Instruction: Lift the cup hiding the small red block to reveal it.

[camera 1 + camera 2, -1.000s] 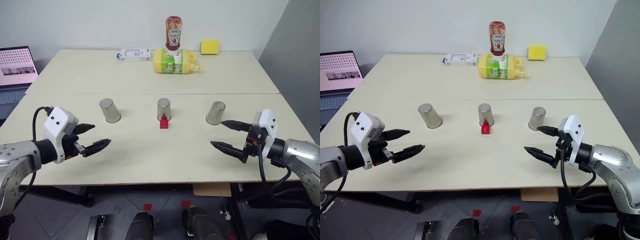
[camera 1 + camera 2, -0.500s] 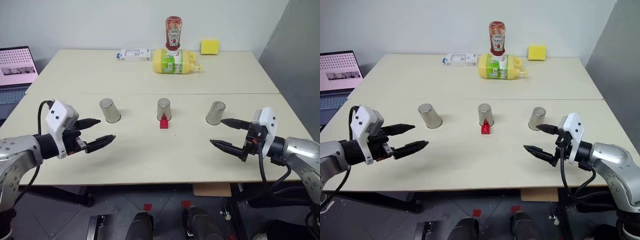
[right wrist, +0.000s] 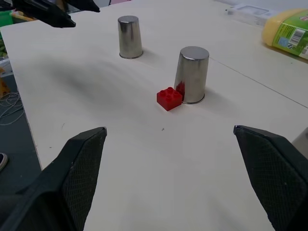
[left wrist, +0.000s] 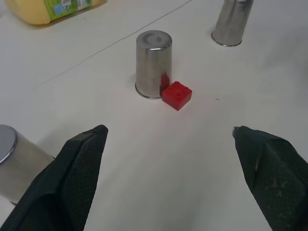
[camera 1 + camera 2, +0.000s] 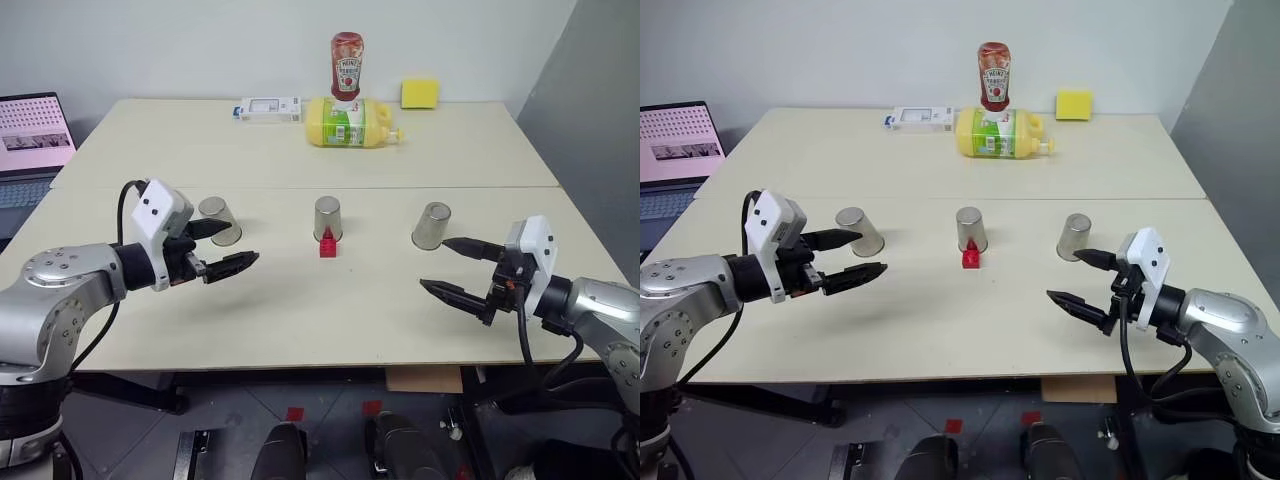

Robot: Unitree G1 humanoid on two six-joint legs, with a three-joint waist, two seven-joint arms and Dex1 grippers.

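Pale walls and a grey partition on the right frame two cream tables (image 5: 300, 310) pushed together, their seam running across just beyond three upturned steel cups. At the far edge we see a yellow jug on its side (image 5: 350, 122), an upside-down ketchup bottle (image 5: 347, 66) behind it, a yellow sponge (image 5: 420, 93) and a small white box (image 5: 270, 108); a laptop (image 5: 35, 135) glows at far left.

We find the small red block (image 5: 328, 245) already in the open, touching the near foot of the middle cup (image 5: 327, 218); the left cup (image 5: 219, 220) and the right cup (image 5: 432, 225) stand well apart on either side. Whether another block sits under any cup, we cannot tell.

Our left gripper (image 5: 220, 250) hangs just beside the left cup's near side, fingers spread wide and empty. Our right gripper (image 5: 455, 270) waits near the right cup, likewise agape and holding nothing.

We judge each cup light, rigid and smooth, probably slippery against the black fingers, and prone to tip or skid on this slick tabletop if nudged low. The taper narrows toward the closed top, so we would pinch the wall at mid-height, squarely from both sides, and raise it straight up. The tabletop looks flat and firm, with ample bare space around each cup.
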